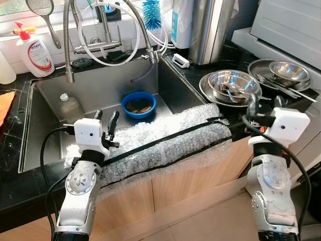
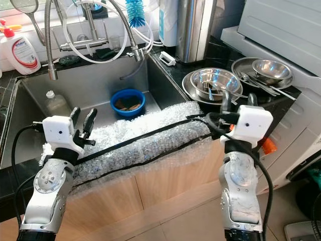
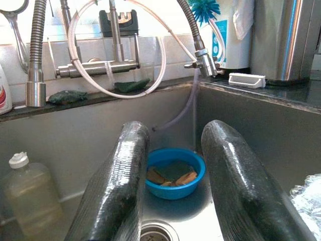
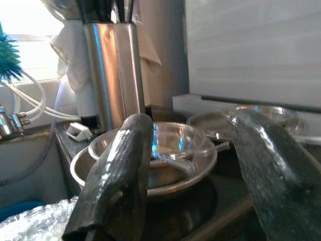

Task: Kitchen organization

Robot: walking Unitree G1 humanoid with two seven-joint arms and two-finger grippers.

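Steel nested bowls [image 1: 229,86] look untouched and the round blue plastic bowl [image 1: 138,104] sits in the sink, so with your left gripper [image 1: 106,125] and right gripper [image 1: 265,103] both spread and empty, you've barely started.

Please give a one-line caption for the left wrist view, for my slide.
Open left gripper above the sink, facing a blue bowl holding sponges.

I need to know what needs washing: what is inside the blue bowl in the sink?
The round blue plastic bowl holds brownish pieces and something dark green, perhaps sponges; anything beneath them is hidden.
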